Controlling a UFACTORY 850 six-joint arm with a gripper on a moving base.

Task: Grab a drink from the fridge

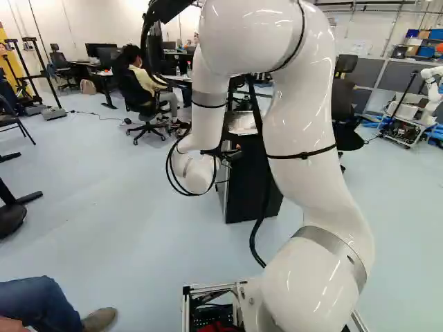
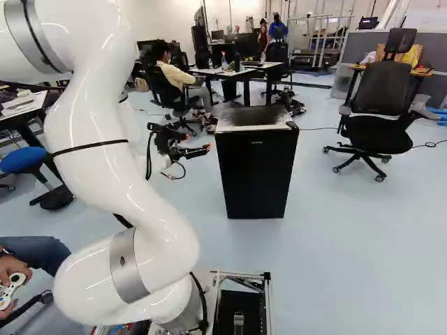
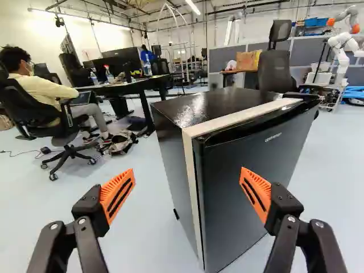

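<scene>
Orange-padded black two-finger gripper [image 3: 187, 172] hangs spread, empty, facing boxy black fridge [image 2: 256, 167], presumably to open its door [image 3: 250, 193].

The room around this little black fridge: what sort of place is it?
Probably a robotics lab or workshop: another robot stands beyond the fridge, and there are a long desk and an office chair.
</scene>
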